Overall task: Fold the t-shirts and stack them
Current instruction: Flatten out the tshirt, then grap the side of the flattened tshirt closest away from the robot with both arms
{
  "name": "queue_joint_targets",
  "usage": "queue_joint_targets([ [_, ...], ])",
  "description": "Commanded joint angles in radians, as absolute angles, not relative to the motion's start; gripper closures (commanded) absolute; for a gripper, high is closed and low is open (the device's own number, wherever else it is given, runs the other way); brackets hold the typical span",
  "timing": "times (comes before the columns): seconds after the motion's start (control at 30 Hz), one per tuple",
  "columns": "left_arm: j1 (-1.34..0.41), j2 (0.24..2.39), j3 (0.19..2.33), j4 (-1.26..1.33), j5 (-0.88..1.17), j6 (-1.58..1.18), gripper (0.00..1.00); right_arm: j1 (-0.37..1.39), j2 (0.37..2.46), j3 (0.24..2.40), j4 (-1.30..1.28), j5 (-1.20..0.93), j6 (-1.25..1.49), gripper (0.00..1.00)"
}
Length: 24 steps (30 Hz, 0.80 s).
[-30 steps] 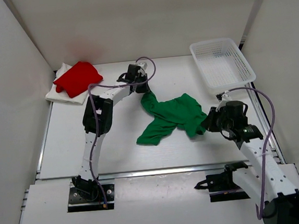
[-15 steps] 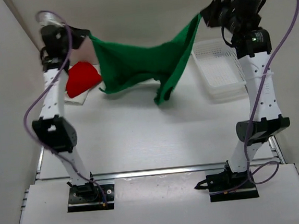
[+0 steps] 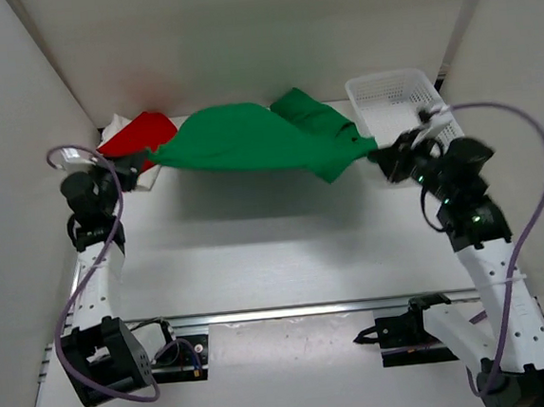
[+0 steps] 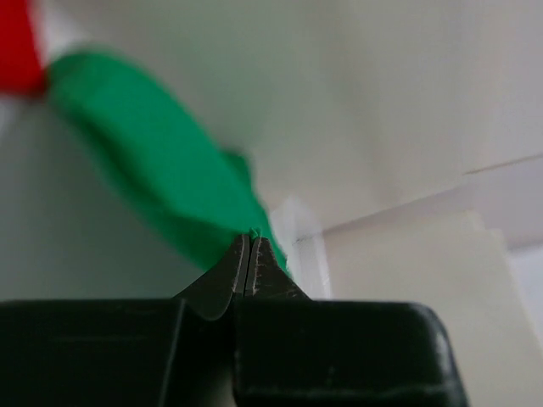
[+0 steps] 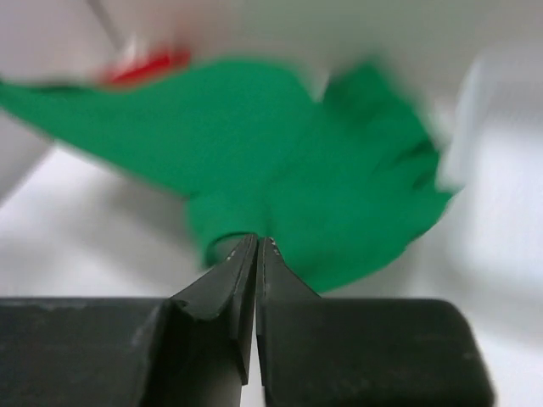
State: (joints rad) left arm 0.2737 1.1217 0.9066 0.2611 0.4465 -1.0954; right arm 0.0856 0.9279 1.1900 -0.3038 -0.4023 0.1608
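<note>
Where the desk point(image 3: 286, 250) reaches its far left corner, the red t-shirt point(image 3: 144, 129) sits bunched on the white t-shirt point(image 3: 113, 125), of which only an edge peeks out. The left end of the green t-shirt point(image 3: 247, 139) hangs in front of that pile and hides part of it. At the far right corner stands the white lattice basket point(image 3: 387, 77), and the green cloth's right end comes just beside its near left corner. The green t-shirt is held above the desk, stretched in a sagging band along the far edge between the two arms. The left gripper point(image 3: 143, 161), near the left edge, has its jaws pressed together on the shirt's left end. Its wrist view shows the tips meeting with green cloth pinched there. The right gripper point(image 3: 379, 152), on the near side of the basket, is likewise clamped tight on the right end, with bunched folds spreading from its tips.
</note>
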Motion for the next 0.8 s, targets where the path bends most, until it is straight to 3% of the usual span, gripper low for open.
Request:
queue_joint_targets([
  [0.0, 0.236, 1.033, 0.712, 0.233, 0.439, -1.033, 1.00, 0.173, 0.815, 0.881, -0.270, -0.334, 0.225, 1.00],
  [0.1, 0.209, 0.970, 0.554, 0.170, 0.391, -0.953, 1.00, 0.212, 0.669, 0.647, -0.365, -0.249, 0.296, 1.00],
  [0.23, 0.221, 0.894, 0.451, 0.043, 0.390, -0.849, 1.00, 0.192, 0.539, 0.505, -0.504, -0.253, 0.394, 1.00],
  [0.4, 0.290, 0.795, 0.379, -0.167, 0.425, -0.689, 1.00, 0.582, 0.483, 0.658, -0.740, 0.074, 0.609, 1.00],
  [0.5, 0.284, 0.740, 0.379, -0.297, 0.400, -0.606, 1.00, 0.711, 0.442, 0.693, -0.895, 0.144, 0.723, 1.00],
  [0.63, 0.281, 0.723, 0.413, -0.356, 0.387, -0.555, 1.00, 0.770, 0.299, 0.634, -0.965, 0.162, 0.825, 0.99],
  [0.77, 0.287, 0.767, 0.414, -0.240, 0.451, -0.659, 1.00, 0.831, 0.350, 0.632, -0.922, 0.218, 0.807, 1.00],
])
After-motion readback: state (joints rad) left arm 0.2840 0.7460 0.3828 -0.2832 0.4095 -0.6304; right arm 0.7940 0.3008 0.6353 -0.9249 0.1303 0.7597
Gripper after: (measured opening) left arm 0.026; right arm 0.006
